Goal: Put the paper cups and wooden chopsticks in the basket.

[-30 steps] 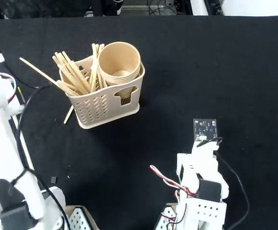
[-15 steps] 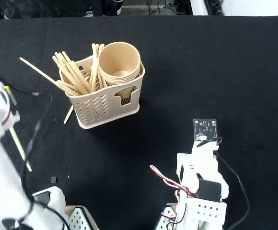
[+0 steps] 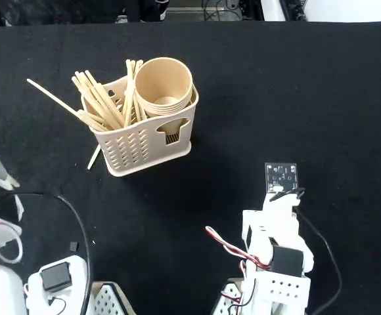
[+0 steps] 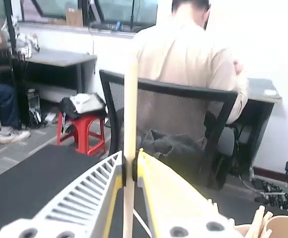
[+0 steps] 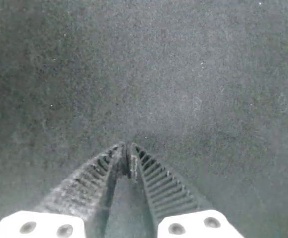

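At the table's left edge, the left arm (image 3: 0,262) is sitting well apart from the basket (image 3: 141,141). Its wrist view is showing the left gripper (image 4: 130,166) pinching a single chopstick (image 4: 130,99) between nearly closed fingertips. The stick's long axis is running crosswise to the fingers and extending past them on both sides. That view is also catching a cup rim (image 4: 285,229) and a few stick tips (image 4: 257,223) off to the right of the gripper.

Moving right, the high view is giving the basket whole. The bundled chopsticks (image 3: 98,98) are leaning in its left compartment, fanning up and leftward. The stacked paper cups (image 3: 166,82) are standing upright in the right compartment. One loose chopstick (image 3: 94,157) is lying on the black table (image 3: 322,98) just beside the basket's left wall, angled toward it.

Farther right, near the front edge, the right arm (image 3: 274,243) is sitting folded. Its wrist view is showing the right gripper (image 5: 128,154) with fingertips pressed together over the tabletop.
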`<control>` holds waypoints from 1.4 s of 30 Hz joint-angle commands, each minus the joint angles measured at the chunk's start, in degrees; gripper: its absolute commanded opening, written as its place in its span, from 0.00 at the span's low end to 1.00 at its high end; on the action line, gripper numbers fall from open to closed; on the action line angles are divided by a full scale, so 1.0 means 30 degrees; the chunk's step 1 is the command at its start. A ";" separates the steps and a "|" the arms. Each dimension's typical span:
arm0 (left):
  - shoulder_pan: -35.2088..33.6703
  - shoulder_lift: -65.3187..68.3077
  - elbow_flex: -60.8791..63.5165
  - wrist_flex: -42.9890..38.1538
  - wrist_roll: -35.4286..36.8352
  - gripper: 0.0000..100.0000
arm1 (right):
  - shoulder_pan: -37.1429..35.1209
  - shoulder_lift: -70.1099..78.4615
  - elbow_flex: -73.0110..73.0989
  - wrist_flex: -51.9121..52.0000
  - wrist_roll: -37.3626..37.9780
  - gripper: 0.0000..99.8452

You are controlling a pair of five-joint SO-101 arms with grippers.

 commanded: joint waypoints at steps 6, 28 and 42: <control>0.5641 -0.3868 0.2183 -0.3282 0.0996 0.03 | -0.0205 -0.1275 -0.0161 0.0059 -0.0059 0.01; 0.8278 -0.8703 1.7714 -1.7641 0.5011 0.03 | -0.0205 -0.1275 -0.0161 0.0059 -0.0059 0.01; 1.0916 -0.5304 2.0879 -1.8637 0.3487 0.04 | -0.0205 -0.1275 -0.0161 0.0059 -0.0059 0.01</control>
